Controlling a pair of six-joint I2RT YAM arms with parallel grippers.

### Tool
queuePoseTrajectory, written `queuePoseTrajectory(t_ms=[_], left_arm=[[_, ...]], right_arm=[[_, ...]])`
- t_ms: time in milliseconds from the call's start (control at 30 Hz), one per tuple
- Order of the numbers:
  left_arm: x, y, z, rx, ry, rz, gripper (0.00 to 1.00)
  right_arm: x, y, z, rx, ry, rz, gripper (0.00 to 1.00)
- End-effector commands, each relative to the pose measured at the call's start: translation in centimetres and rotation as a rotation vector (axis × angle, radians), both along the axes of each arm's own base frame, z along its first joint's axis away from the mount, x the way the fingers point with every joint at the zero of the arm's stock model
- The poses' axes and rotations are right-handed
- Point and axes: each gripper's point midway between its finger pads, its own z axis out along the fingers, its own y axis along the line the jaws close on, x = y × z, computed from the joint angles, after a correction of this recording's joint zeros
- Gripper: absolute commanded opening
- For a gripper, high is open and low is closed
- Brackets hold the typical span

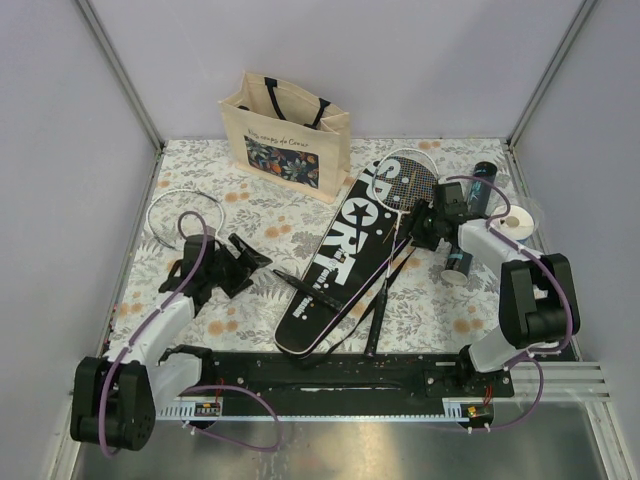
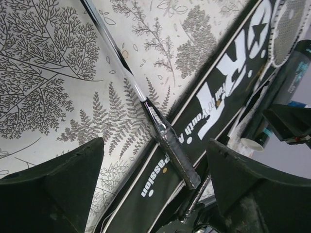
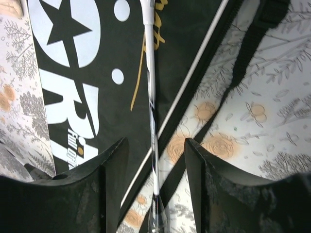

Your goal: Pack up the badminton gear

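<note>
A black cover (image 1: 338, 255) lettered "SPORT" lies at mid-table. One racket (image 1: 183, 215) lies to its left, and its black handle (image 2: 177, 158) rests on the cover's edge. My left gripper (image 1: 240, 265) hovers open over that handle end, which sits between the spread fingers (image 2: 63, 184) untouched. The second racket (image 1: 408, 178) lies with its head on the cover's top. Its thin white shaft (image 3: 151, 97) runs between my right gripper's (image 3: 155, 165) fingers, with a gap on both sides. The black tube (image 1: 481, 186) lies at the right.
A beige tote bag (image 1: 290, 135) stands at the back, left of the cover. A blue-and-white roll (image 1: 458, 265) and a clear round lid (image 1: 517, 220) lie by my right arm. The cover's black strap (image 3: 243, 53) trails over the floral cloth (image 1: 250, 195).
</note>
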Motion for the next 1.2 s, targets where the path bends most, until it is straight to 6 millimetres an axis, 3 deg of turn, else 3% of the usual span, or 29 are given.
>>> queuePoseTrajectory(t_ms=[0, 133, 500, 567, 667, 733, 833, 933, 1167], left_arm=[[2.3, 0.1, 0.0, 0.042, -0.026, 0.048, 0.88], [3.0, 0.3, -1.8, 0.068, 0.045, 0.063, 0.85], [6.2, 2.0, -4.5, 0.238, 0.137, 0.127, 0.72], [6.4, 2.5, -5.2, 0.272, 0.154, 0.135, 0.68], [6.7, 2.6, -6.1, 0.293, 0.182, 0.129, 0.51], [7.2, 2.6, -5.7, 0.334, 0.172, 0.076, 0.26], [7.7, 3.9, -4.5, 0.454, 0.144, 0.017, 0.12], [8.0, 3.5, -3.4, 0.450, 0.089, -0.024, 0.02], [8.3, 6.2, -2.9, 0.566, 0.103, 0.024, 0.00]], right_arm=[[1.7, 1.6, -0.3, 0.051, -0.039, 0.020, 0.56], [1.5, 1.5, -1.6, 0.035, -0.013, 0.032, 0.56], [1.1, 1.6, -2.0, 0.029, -0.016, 0.045, 0.55], [1.2, 1.6, -2.0, 0.030, -0.017, 0.046, 0.56], [1.4, 1.5, -1.6, 0.023, -0.032, 0.046, 0.56], [1.3, 1.5, -1.4, 0.024, -0.035, 0.048, 0.56], [1.1, 2.1, -1.1, 0.053, -0.037, 0.071, 0.56], [1.2, 2.2, -0.8, 0.060, -0.044, 0.072, 0.57], [0.9, 2.3, -0.5, 0.074, -0.048, 0.075, 0.57]])
